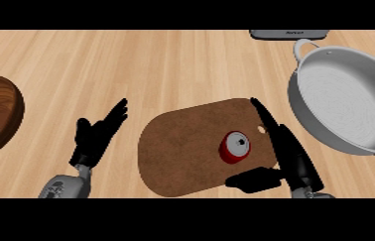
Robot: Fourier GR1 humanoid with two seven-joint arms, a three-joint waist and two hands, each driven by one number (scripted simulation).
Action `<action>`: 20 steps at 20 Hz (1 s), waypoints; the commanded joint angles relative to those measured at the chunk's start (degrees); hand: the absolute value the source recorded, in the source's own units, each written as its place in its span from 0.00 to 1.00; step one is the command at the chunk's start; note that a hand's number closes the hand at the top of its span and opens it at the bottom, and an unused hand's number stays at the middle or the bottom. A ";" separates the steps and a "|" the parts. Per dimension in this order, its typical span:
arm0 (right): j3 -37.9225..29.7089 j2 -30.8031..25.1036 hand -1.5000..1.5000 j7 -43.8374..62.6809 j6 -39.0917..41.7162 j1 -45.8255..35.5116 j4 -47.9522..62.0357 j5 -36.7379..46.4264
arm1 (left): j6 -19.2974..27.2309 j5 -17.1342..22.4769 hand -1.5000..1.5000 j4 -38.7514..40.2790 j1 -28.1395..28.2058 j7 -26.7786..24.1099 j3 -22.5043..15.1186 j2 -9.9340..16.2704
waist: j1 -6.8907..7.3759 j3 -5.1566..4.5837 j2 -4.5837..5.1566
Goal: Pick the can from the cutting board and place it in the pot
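1. The tabletop (pixel 168 61) is pale wood planking that fills the head view from edge to edge.
2. The pot (pixel 326 128) is a grey metal vessel with a white inside and a loop handle at its far rim. It stands at the right side and runs out of view at the right edge.
3. The cutting board (pixel 183 150) is a brown rounded slab lying flat at lower centre, its long axis slanting from near left to far right. A small hole shows near its far right corner.
4. A dark wooden round thing (pixel 9 111) shows partly at the left edge.
5. The right robot hand (pixel 282 150) lies over the board's right edge, fingers straight and pointing away from the robot, thumb spread toward the left. It holds nothing.
6. The left robot hand (pixel 99 133) rests open to the left of the board, fingers up and relaxed, touching nothing.
7. A dark grey object (pixel 288 34) sits at the far edge, just beyond the pot's handle.
8. The can (pixel 235 147), red with a silver top, stands upright on the right part of the board, its long axis vertical and its top facing the camera. It sits just left of the right robot hand's fingers and just beyond the thumb, in the open span between them; I cannot tell whether they touch it.
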 commanded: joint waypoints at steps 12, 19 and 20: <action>-4.04 6.09 0.00 -25.08 -0.55 10.81 7.40 -11.54 | -2.96 -0.20 0.50 -6.83 2.48 4.24 2.02 0.81 | 0.15 0.04 -0.05; -10.82 8.37 0.00 -24.75 1.66 3.04 16.35 -17.53 | -2.53 -2.73 0.50 -4.49 3.71 1.87 1.18 -2.50 | 0.21 0.00 0.02; -7.93 9.38 0.00 -27.71 0.54 7.67 15.18 -16.00 | -2.62 -3.78 0.50 -1.62 2.52 -0.43 1.85 -2.69 | 0.02 0.00 0.00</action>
